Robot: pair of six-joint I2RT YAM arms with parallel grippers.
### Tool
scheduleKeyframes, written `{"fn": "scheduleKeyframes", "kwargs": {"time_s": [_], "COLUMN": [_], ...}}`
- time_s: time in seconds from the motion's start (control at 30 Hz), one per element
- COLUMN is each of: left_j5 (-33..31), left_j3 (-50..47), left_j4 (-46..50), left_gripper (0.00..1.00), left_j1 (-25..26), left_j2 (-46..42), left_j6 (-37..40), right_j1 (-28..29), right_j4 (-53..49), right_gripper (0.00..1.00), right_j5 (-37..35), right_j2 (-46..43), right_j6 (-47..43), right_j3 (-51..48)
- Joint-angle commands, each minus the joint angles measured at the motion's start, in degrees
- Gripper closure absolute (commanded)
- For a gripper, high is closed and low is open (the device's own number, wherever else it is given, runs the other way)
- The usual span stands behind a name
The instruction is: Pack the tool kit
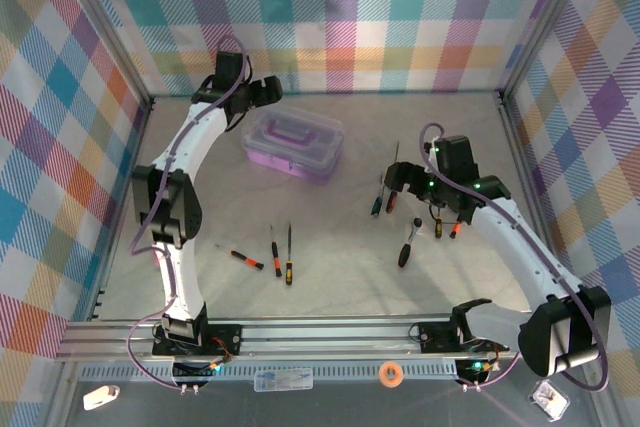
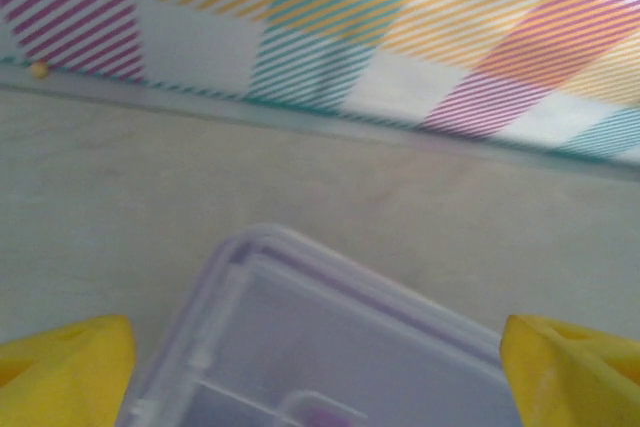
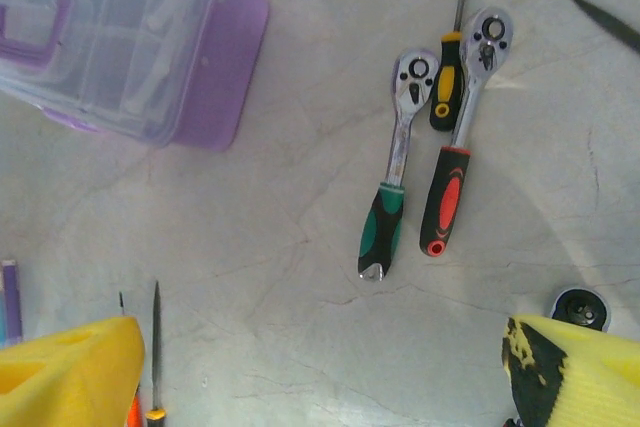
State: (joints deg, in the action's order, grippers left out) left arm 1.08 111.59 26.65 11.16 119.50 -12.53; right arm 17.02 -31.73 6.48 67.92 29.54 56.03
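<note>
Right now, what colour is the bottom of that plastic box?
The box bottom is lilac purple, clearest in the right wrist view.

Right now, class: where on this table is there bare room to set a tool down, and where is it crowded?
Bare: the middle of the table, between the lilac case, the three loose screwdrivers and the ratchets; also the far strip right of the case. Crowded: around the ratchets beside the right pincer.

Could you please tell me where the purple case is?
In the top view, the purple case sits toward the back of the table, left of centre, beside the left gripper.
</note>
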Motion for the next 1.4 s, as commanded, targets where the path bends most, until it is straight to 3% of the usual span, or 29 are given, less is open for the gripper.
{"fn": "scheduleKeyframes", "kwargs": {"time_s": [0.0, 0.23, 0.5, 0.67, 0.8, 1.03, 1.17, 1.37], "left_j5": [-2.33, 2.53, 8.62, 10.58, 10.85, 7.06, 9.20, 9.72], "left_j3": [2.31, 0.72, -11.05, -20.71, -26.82, -36.19, -39.02, -42.76], "left_j4": [9.29, 9.45, 6.99, 2.10, 0.29, -0.79, -1.28, -2.11], "left_gripper": [0.07, 0.11, 0.15, 0.17, 0.18, 0.19, 0.21, 0.21], "left_j1": [-0.01, -0.70, -0.52, 0.50, 2.67, 6.71, 7.10, 8.08], "left_j2": [4.20, 7.41, 0.68, -6.38, -11.36, -19.63, -21.74, -23.86], "left_j6": [3.72, 4.35, -3.10, -8.00, -9.26, -9.60, -10.49, -10.32], "right_j1": [0.43, 1.95, 10.93, 15.55, 18.44, 19.11, 19.11, 18.68], "right_j4": [0.43, 1.93, 5.53, 5.71, 3.99, 3.25, 3.08, -1.58], "right_gripper": [0.07, 0.08, 0.12, 0.19, 0.31, 0.40, 0.43, 0.42], "right_j5": [-1.64, -1.57, -3.83, -3.84, -4.68, -7.14, -9.13, -18.42], "right_j2": [1.59, 4.86, 16.10, 23.67, 27.96, 27.88, 27.43, 34.35], "right_j6": [-1.05, -0.02, 1.56, 1.27, 0.17, 0.95, 0.00, -4.47], "right_j3": [1.96, 1.90, 7.40, 13.10, 16.30, 13.54, 12.48, 21.95]}}
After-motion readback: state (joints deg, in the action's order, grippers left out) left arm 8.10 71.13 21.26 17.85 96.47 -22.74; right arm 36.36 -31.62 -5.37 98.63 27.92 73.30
